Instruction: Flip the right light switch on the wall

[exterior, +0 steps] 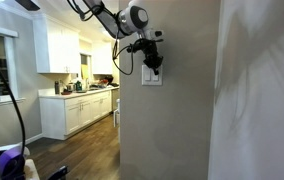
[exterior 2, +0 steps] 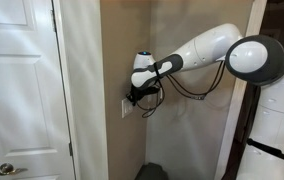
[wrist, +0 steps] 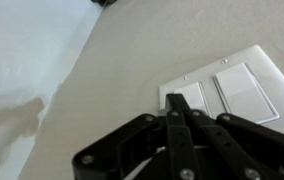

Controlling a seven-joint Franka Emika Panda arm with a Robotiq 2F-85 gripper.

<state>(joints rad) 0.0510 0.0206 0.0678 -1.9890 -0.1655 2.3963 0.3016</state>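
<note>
Wall [exterior: 182, 120]: bare grey-beige face filling centre frame in both exterior views. Only fixture is the plate [exterior: 152, 77], upper-middle of frame.

Arm [exterior 2: 217, 50]: comes in from the right of the frame, wrist turned so the tool axis points square into the wall. My read: that's so a push goes straight into a rocker, not glancing off.

Gripper [wrist: 175, 100]: rises from bottom centre of the wrist view, fingers pressed together, nothing between them. Makes sense, since one closed tip works as a poker and this job needs no grasp. In an exterior view it sits on the plate [exterior 2: 129, 105].

Right switch [wrist: 244, 92]: right-centre of the wrist view, the left paddle as seen there. The other paddle is just beside it.

Tip lines up with the right switch's near edge. Can't tell from any view whether it's touching.

Judgement: approach is done, flip isn't. The next move needs just a short press. Pressing from here hits the wanted paddle.
</note>
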